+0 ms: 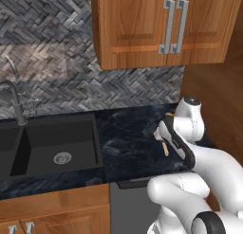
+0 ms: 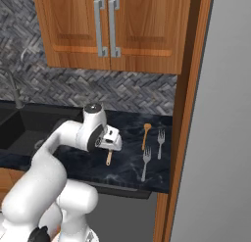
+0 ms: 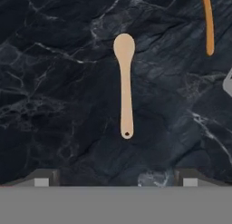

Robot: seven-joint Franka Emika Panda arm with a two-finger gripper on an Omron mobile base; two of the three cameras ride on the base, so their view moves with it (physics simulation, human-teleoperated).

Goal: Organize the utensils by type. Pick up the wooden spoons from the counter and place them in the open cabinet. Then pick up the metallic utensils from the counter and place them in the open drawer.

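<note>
On the black counter [image 2: 127,167] lies a pale tan wooden spoon [image 3: 124,85], bowl away from the hand camera; its handle pokes out under the hand [image 2: 109,158] [image 1: 164,148]. My gripper [image 3: 117,178] [image 2: 111,148] hovers right above it, open, with nothing between the fingertips [image 3: 43,177]. To its right rests a thinner orange-brown wooden spoon [image 2: 146,134] [image 3: 208,21]. Beyond that spoon are two grey metal forks, one far [image 2: 160,140] and one near [image 2: 145,162]. Both doors of the wall cabinet [image 2: 142,25] are closed in these views. The drawer is out of view.
A black sink [image 1: 52,148] with a tall faucet [image 1: 16,105] sits to the left. A wooden side panel [image 2: 188,113] walls off the counter's right end. The herringbone backsplash [image 1: 95,91] runs behind.
</note>
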